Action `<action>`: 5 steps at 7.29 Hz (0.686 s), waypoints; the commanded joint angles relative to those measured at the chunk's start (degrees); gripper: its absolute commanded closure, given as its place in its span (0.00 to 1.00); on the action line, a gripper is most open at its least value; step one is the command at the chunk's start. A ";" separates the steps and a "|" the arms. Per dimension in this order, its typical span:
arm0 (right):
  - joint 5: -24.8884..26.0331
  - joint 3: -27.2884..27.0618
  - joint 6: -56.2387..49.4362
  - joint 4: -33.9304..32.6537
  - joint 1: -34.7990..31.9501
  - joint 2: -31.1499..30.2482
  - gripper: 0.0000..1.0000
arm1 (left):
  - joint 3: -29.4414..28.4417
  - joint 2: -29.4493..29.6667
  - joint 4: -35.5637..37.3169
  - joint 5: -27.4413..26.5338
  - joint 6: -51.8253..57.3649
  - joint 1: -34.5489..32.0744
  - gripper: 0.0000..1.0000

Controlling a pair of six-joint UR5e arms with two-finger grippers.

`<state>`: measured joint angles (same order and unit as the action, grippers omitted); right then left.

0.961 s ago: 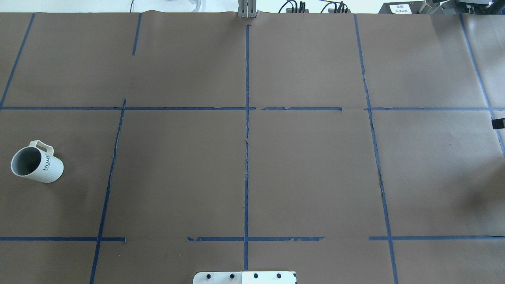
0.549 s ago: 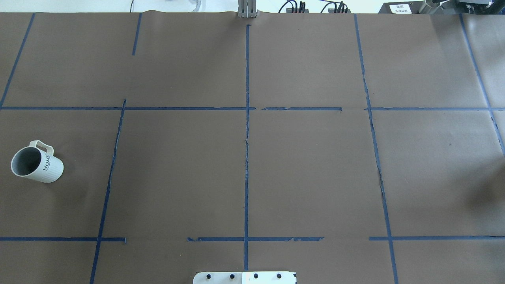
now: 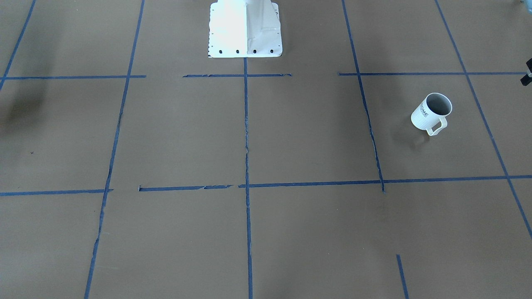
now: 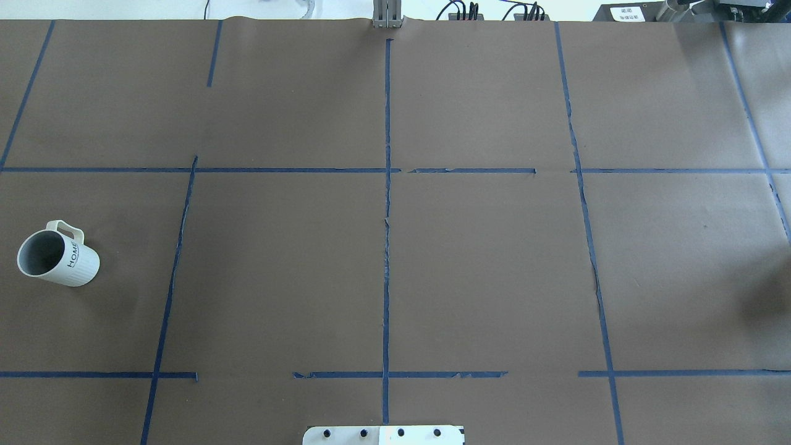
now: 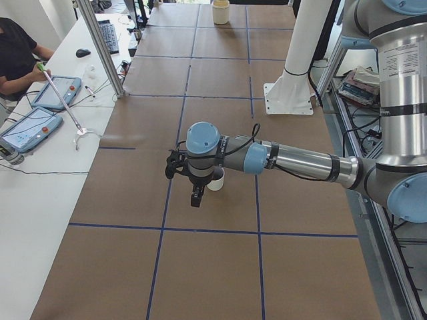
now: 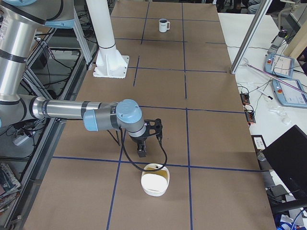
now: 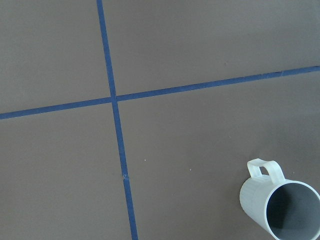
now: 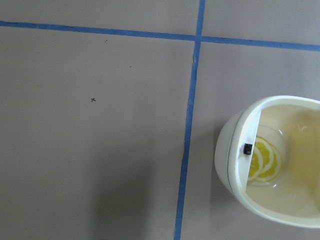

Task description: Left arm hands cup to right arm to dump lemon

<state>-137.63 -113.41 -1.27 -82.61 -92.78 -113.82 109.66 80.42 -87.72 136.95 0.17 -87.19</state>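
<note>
The left arm (image 5: 293, 160) half-hides the cup (image 5: 215, 181).

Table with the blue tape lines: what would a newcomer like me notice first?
A lone white mug stands upright on the brown table, at the robot's left end, with the left arm stretched out low close by. At the other end, the right arm reaches toward a cream tub that holds lemon slices.

Brown table (image 4: 278, 278) — blue tape lines (image 4: 386, 278).
</note>
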 commanded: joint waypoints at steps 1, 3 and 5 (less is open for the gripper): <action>-0.01 -2.06 -0.22 -11.62 -0.83 2.79 0.00 | -0.33 0.18 7.20 -0.02 4.84 -0.96 0.00; 0.08 -3.13 -0.22 -18.98 -0.74 5.45 0.00 | 0.36 -0.78 7.21 0.51 4.76 -1.83 0.00; 0.08 -2.52 -0.31 -18.73 -0.65 4.49 0.00 | 2.63 -4.09 7.47 0.68 4.23 -7.53 0.00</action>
<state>-137.52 -116.11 -1.52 -101.04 -93.50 -108.92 110.15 78.89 -80.42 137.57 4.75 -91.63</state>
